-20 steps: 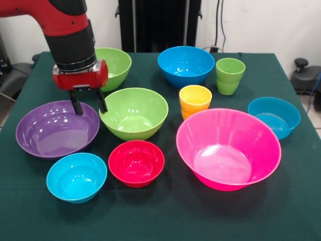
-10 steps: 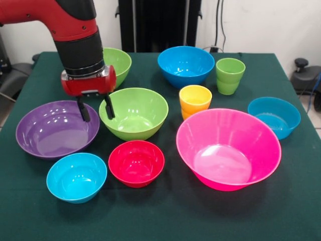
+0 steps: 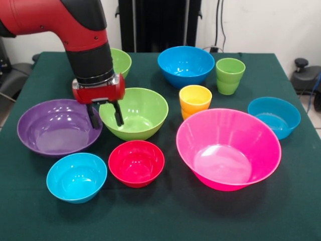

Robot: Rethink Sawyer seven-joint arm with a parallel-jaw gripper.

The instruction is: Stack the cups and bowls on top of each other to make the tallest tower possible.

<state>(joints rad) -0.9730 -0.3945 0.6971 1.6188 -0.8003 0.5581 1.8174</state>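
**Step in hand: grasping the first bowl**

The jaws (image 3: 106,115) stand open, straddling the right rim of the purple bowl, beside the lime green bowl (image 3: 134,113). No tower exists yet; every bowl sits separately on the desk (image 3: 165,216), the cups in two nested pairs. The next move likely requires lowering, then closing on the rim.

Eight upright bowls (image 3: 228,149) scattered singly; cups nested in two pairs
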